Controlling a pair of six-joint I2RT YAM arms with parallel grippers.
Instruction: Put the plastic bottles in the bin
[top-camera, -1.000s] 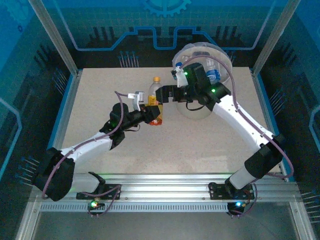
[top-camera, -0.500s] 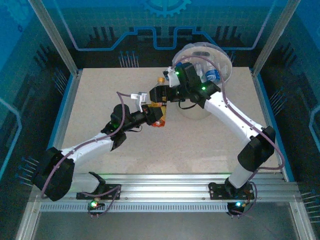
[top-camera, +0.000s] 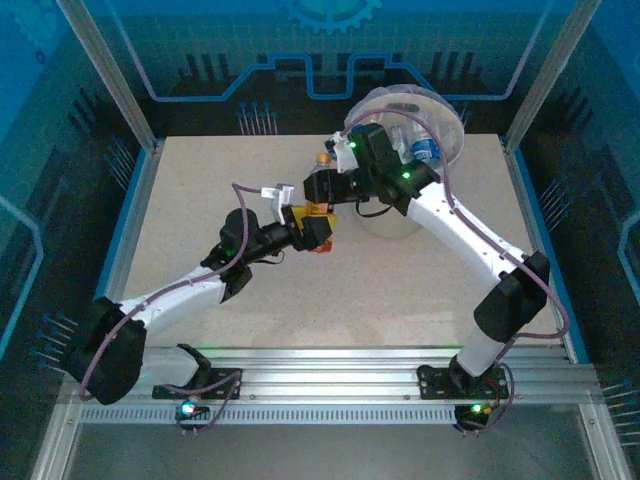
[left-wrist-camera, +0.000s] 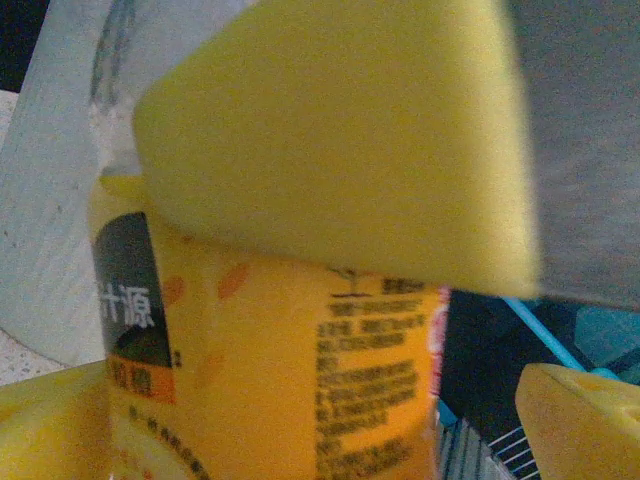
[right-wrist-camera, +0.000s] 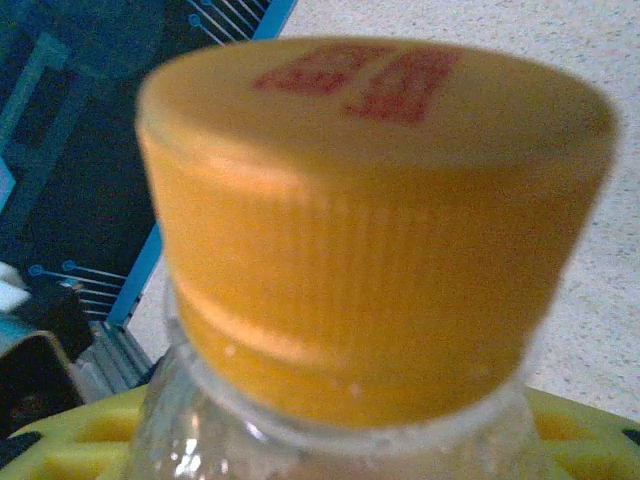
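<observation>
Left gripper (top-camera: 310, 228) sits around the lower body of an upright orange-labelled bottle (left-wrist-camera: 270, 380) high above the table (top-camera: 190, 210); I cannot tell whether its pads press it. Right gripper (top-camera: 322, 186) is at the bottle's neck, grip unclear. Far right, the bin (top-camera: 445, 120) holds other bottles (top-camera: 427, 150).

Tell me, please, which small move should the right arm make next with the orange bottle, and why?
Probably the right gripper should close firmly on the neck of the orange bottle, under its cap. The cap sits right before that wrist camera with a yellow pad beside the neck, and the left gripper is at the label lower down. The bin stands close by.
</observation>
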